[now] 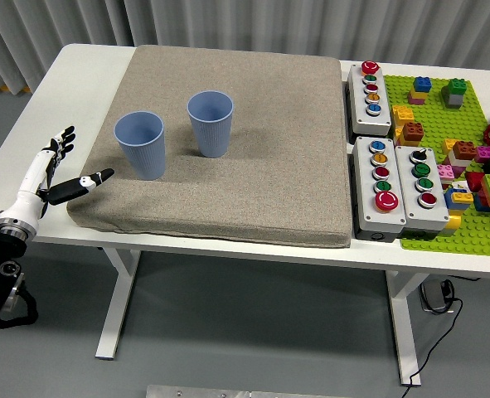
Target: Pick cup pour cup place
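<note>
Two blue ribbed cups, upright and open-topped, near each other on the grey mat (228, 157): left cup (140, 145) nearer, right cup (211, 123) farther back; left hand (50, 174) at the mat's left edge, fingers spread wide, holding nothing, apart from both; three button boxes (380, 186) right of the mat; green baseplate (443, 166) beyond, scattered with bricks.

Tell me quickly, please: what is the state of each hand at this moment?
Left hand: open, fingers spread, holding nothing, at the table's left edge short of the nearer blue cup.
Right hand: not in view.
</note>
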`<state>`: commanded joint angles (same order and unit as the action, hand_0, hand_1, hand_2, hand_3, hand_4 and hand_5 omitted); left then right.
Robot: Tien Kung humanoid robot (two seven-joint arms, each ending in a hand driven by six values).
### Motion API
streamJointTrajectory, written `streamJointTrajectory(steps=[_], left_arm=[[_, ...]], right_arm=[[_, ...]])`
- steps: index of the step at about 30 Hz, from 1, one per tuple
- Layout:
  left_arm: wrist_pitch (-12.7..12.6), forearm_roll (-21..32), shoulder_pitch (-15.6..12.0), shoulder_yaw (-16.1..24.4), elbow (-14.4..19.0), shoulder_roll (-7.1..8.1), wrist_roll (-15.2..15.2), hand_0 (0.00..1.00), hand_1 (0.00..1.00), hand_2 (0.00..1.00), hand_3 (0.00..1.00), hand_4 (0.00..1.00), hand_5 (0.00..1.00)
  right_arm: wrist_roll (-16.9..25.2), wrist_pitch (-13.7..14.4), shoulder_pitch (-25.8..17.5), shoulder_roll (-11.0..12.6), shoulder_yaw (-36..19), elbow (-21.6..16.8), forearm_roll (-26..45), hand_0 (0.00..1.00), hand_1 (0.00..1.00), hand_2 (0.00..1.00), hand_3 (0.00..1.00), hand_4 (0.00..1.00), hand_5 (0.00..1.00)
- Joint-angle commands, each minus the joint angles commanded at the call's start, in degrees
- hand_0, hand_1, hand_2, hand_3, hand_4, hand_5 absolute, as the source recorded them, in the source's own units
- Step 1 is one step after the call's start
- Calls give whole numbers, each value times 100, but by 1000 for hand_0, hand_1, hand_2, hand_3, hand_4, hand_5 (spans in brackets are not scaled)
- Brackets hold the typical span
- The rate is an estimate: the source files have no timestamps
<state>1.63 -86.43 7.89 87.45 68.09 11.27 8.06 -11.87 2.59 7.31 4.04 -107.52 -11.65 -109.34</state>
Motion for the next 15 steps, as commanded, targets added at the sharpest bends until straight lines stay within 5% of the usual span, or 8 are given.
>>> streamJointTrajectory(steps=[15], left_arm=[[-94, 129, 277, -410, -179, -102, 109, 963, 935, 998, 998, 998, 315]], right_arm=[[5, 10, 40, 14, 24, 4, 64, 701, 711, 694, 652, 163, 362]])
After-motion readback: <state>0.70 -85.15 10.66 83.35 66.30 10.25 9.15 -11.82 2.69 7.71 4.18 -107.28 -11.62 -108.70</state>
